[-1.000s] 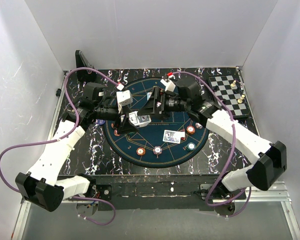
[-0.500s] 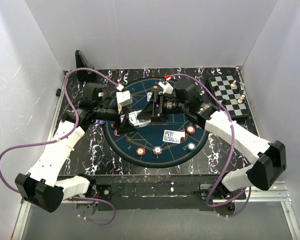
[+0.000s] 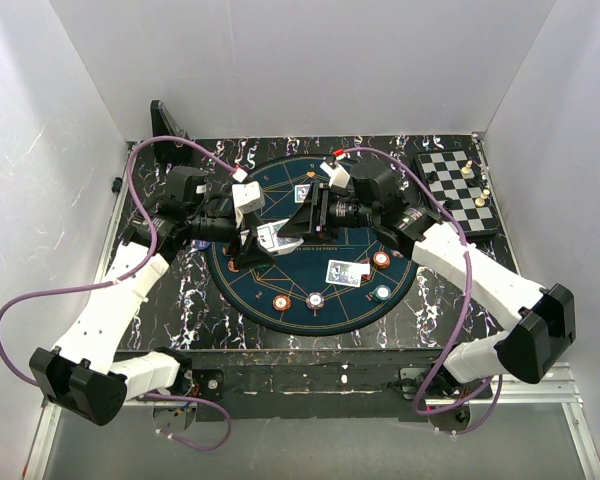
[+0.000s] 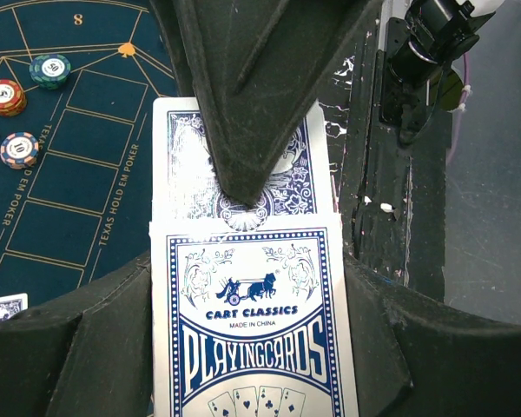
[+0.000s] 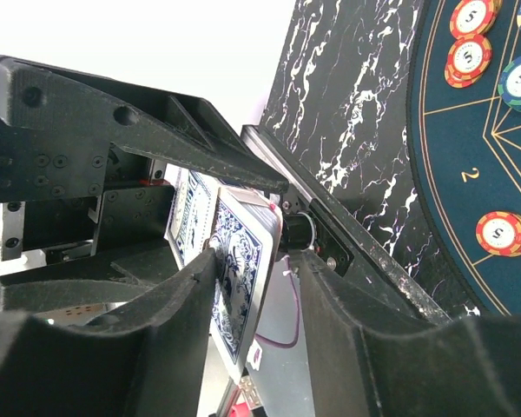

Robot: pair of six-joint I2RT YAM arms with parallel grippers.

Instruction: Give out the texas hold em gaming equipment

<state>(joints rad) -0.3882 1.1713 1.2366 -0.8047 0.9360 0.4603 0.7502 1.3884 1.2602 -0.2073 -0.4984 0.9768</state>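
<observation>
We see the left gripper [image 3: 260, 242] over the left part of the round blue mat [image 3: 242, 283]. Its jaws are pinching a pack of cards [image 4: 252, 339] flat between them. A blue-backed card [image 4: 306, 169] sticks out beyond the printed pack; whether it is one card or several we cannot tell.

The right gripper [image 5: 259, 261] meets it from the opposite side. Its jaws are spread, one on each side of the edge of that card: one finger [image 5: 191, 287] lies against the card, and the other stands a little apart from it.

On the mat two face-up cards [image 3: 346, 272] lie to the right, with an orange chip [image 3: 381, 259] and a teal chip [image 3: 382, 293] near them. A chessboard [image 3: 458, 185] sits in the far right corner of the worktop [image 3: 192, 290].
</observation>
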